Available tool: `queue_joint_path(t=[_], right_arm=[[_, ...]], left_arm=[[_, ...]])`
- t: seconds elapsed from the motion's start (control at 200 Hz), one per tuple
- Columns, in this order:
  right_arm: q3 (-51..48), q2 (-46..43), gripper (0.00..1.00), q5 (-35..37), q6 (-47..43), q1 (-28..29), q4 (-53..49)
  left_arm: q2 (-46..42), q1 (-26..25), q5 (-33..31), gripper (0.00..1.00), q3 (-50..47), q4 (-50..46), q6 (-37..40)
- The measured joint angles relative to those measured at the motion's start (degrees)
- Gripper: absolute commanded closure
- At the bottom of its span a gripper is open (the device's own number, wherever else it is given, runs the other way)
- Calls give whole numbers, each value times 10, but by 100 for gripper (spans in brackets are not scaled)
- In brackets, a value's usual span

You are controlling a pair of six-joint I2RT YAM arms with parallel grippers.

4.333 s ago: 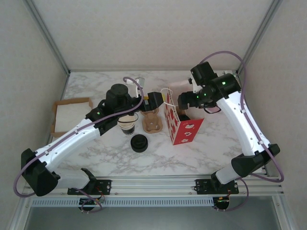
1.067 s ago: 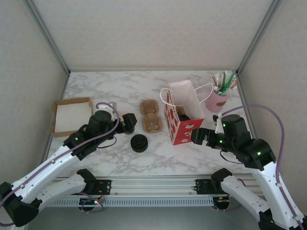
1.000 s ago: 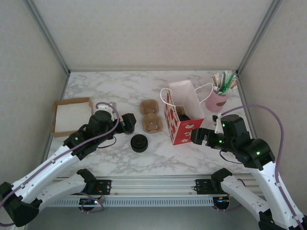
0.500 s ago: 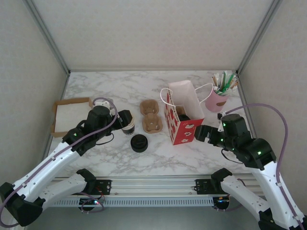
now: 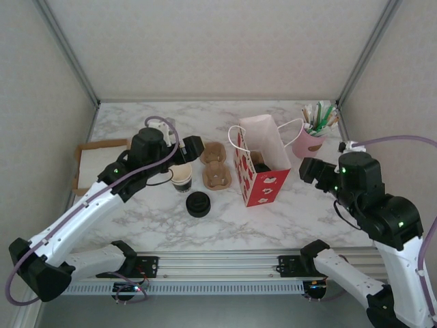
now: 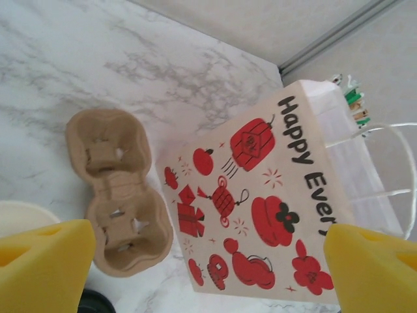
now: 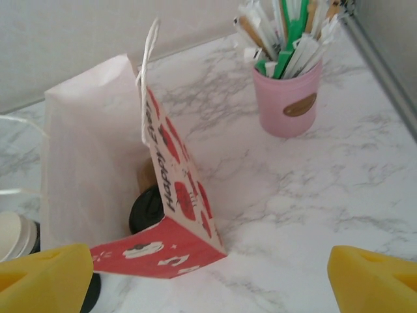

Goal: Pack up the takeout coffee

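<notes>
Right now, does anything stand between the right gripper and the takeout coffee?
Yes. The takeout coffee stands inside the paper bag, and the bag's printed side wall lies between it and the right gripper. From above, the bag's mouth looks clear.

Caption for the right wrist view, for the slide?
Right gripper, jaws open, faces the open gift bag with a lidded cup inside; pink cup of stirrers behind, on marble.
</notes>
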Motion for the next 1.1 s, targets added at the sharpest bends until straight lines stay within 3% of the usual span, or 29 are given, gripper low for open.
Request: queue_joint_path(t=[0.23,0.36,0.771,0.921,1.102], right_arm=[[30,69,31,27,-20,-17,0],[54,118,34,17,-27,-64,5],[110,225,43,-144,-38,-285,61],[100,242,44,-194,-37,-327,90],[61,243,46,-221,-41,-339,119]], left_arm=[[47,1,14,7,63,6,35],[75,12,25,7,93,9,55],[184,57,81,7,182,26,88],[226,74,105,6,209,35,95],[264,96,142,2,224,54,96]])
